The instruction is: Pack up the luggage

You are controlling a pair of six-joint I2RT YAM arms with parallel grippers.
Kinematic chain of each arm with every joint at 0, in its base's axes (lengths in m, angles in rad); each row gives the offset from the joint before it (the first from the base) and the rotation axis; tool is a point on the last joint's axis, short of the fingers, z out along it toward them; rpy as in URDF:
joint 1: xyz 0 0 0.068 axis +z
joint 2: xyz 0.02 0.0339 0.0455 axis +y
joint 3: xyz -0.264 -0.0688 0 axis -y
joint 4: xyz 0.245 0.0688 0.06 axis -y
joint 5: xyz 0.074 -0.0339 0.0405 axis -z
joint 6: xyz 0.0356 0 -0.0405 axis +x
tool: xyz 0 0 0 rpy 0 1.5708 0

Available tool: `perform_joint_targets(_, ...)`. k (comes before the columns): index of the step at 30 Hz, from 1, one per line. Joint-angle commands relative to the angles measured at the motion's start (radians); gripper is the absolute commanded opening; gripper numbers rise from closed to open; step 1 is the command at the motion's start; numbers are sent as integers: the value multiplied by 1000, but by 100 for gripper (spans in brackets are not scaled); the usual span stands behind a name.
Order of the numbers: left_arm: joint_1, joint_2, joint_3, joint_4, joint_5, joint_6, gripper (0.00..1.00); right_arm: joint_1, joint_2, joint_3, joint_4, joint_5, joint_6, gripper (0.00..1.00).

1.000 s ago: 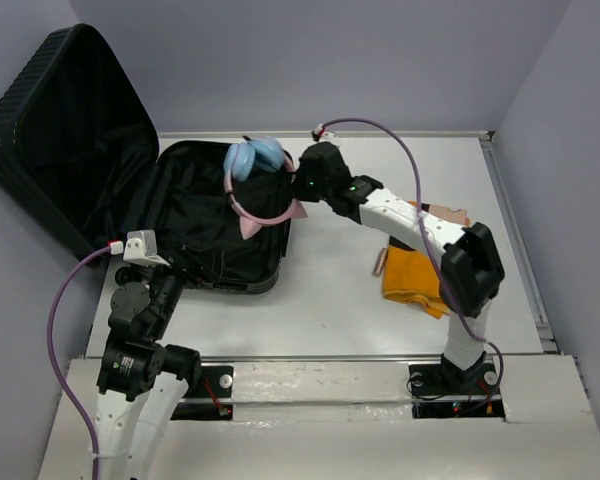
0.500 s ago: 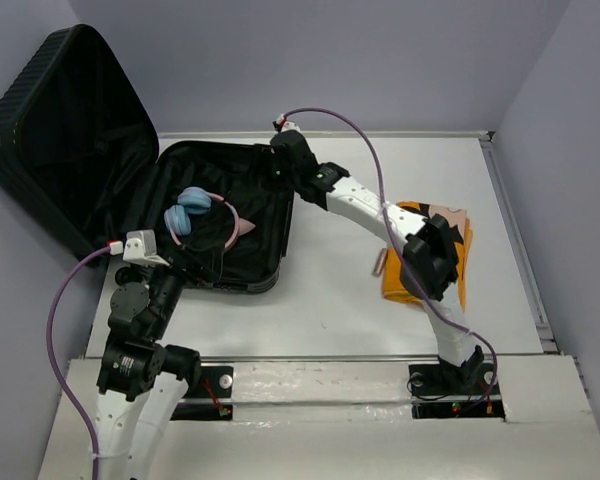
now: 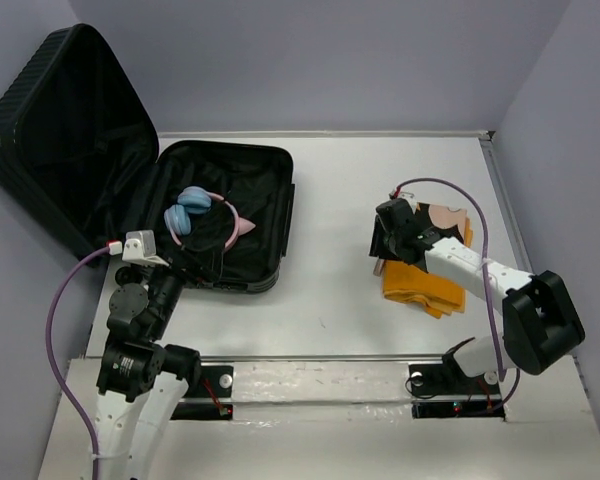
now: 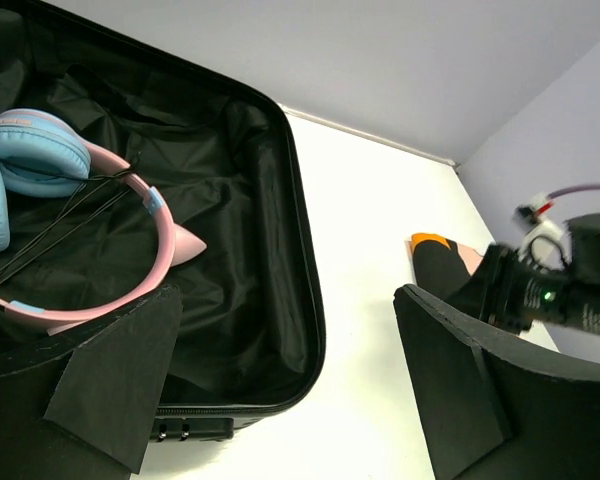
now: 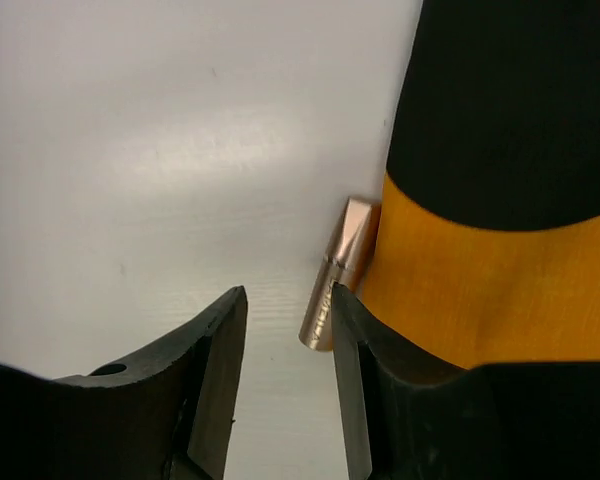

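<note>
- Luggage (image 3: pixel 255 185) lies open at the far left of the white table (image 3: pixel 330 300), its ribbed lid (image 3: pixel 60 120) tipped back against the wall and one corner clipped by the frame edge.
- Cat-ear headphones (image 3: pixel 195 212) rest on the black lining, blue cups and pink band. In the left wrist view they (image 4: pixel 40 160) run off the left edge.
- Left gripper (image 4: pixel 280 400) hovers at the case's near rim, jaws spread wide with nothing between them. From overhead it blends into the dark lining and is hard to pick out.
- Right gripper (image 3: pixel 385 240) is low over the table, well apart from the case, at the folded orange-and-black garment (image 3: pixel 425 285).
- Right wrist view: its fingers (image 5: pixel 215 350) stand apart with table and one end of a tube showing between them, gripping nothing.
- A small rose-gold tube (image 5: pixel 338 270) lies against the garment's (image 5: pixel 480 290) edge. Its near end sits beside the right-hand finger, and contact can't be judged.
- What the tube is stays unclear, as its lettering is too small to read.
- The garment's left part is hidden under the arm.
</note>
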Motion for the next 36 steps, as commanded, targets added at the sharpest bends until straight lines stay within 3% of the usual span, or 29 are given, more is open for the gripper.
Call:
perform_joint_targets(1,3,15,16,44,18,19,99,-3,7,-47,10,26,-14,46)
perform_joint_targets(15,3,14,14,44,19,19,99,-14,228,-30,52,54,4,45)
perform_joint_targets(16,3,14,14,47,19,17,99,-14,235,-28,56,47,4,34)
perform_joint_targets(20,3,14,14,47,19,17,99,-14,205,-12,88,8,0,14)
perform_joint_targets(25,3,26,13,55,41,19,99,70,81,74,145,-122,0,13)
perform_joint_targets(29,3,38,14,55,30,13,99,176,152,353,139,-211,-3,13)
perform_joint_targets(30,3,38,14,52,27,11,99,191,181,489,138,-255,-3,21)
perform_joint_targets(32,3,40,16,48,13,7,99,213,288,615,121,-337,3,49)
perform_joint_targets(33,3,43,16,47,9,5,99,213,318,692,115,-390,18,72)
perform_joint_targets(34,3,47,16,45,9,4,99,213,336,706,104,-388,23,81)
perform_joint_targets(36,3,52,17,42,7,2,99,202,340,696,90,-318,17,87)
